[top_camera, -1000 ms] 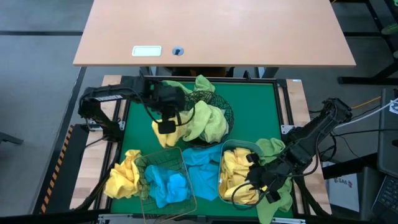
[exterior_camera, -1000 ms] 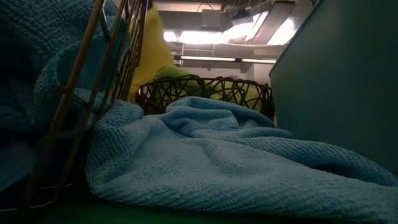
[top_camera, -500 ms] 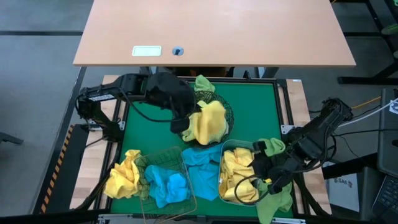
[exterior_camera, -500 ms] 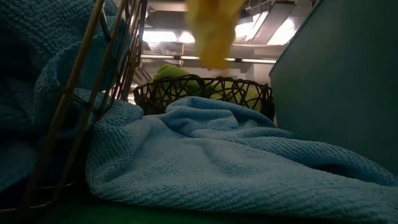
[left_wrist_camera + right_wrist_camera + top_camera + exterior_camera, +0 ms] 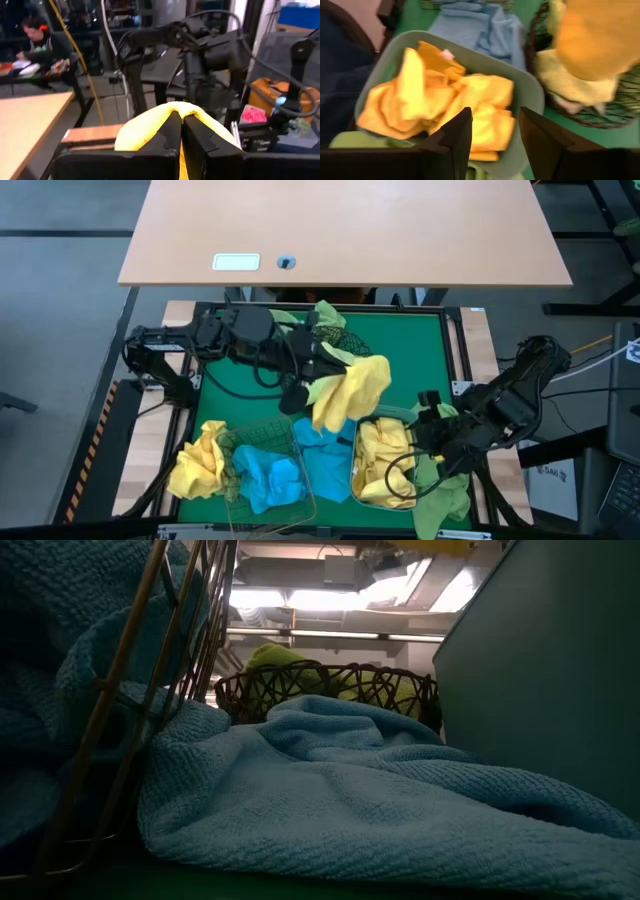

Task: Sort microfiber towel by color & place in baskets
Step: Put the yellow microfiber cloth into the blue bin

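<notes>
In the high view I am carrying a yellow towel (image 5: 350,390) in the left gripper (image 5: 322,363), hanging between the black bowl (image 5: 352,345) and the tub (image 5: 372,420); released early, it could drape over the rim. In the left wrist view the fingers are pinching it together. In the right wrist view the right gripper (image 5: 495,135) is hovering parted and empty above the tub's yellow pile (image 5: 435,100).

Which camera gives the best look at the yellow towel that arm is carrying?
The high view: the yellow towel hangs whole from the left gripper. The left wrist view shows a fold, the right wrist view a blur, the low view only an edge.
</notes>
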`<state>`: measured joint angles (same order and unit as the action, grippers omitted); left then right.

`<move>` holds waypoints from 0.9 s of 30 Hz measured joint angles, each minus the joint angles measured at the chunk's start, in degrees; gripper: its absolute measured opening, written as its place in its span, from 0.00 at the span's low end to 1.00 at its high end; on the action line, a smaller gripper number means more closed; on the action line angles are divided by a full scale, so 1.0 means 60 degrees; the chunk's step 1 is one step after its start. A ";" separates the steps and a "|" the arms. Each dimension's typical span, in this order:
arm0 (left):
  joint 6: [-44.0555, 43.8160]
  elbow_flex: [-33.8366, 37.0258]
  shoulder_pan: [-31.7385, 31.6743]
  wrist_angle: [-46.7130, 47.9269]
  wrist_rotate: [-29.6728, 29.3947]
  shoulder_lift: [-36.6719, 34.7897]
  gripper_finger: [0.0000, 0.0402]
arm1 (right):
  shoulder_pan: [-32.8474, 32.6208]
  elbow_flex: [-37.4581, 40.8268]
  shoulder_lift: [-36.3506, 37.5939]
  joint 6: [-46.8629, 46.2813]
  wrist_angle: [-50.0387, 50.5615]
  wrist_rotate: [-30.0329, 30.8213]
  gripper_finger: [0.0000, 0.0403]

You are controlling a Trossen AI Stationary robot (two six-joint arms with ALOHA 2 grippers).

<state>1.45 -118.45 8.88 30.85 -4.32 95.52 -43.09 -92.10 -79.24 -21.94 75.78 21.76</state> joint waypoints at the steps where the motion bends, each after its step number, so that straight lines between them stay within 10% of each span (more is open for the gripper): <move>1: 0.0078 0.0000 0.0057 -0.0195 0.0063 0.0094 0.00 | 0.0000 -0.0088 0.0000 0.0002 0.0129 0.0132 0.40; 27: 0.0551 0.0015 0.0544 -0.1533 0.0423 0.4198 0.00 | 0.0000 -0.2418 0.0259 -0.0007 0.2150 0.1450 0.40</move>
<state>4.75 -118.37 12.14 21.65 -1.78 120.71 -43.09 -106.61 -77.69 -21.98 88.68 30.46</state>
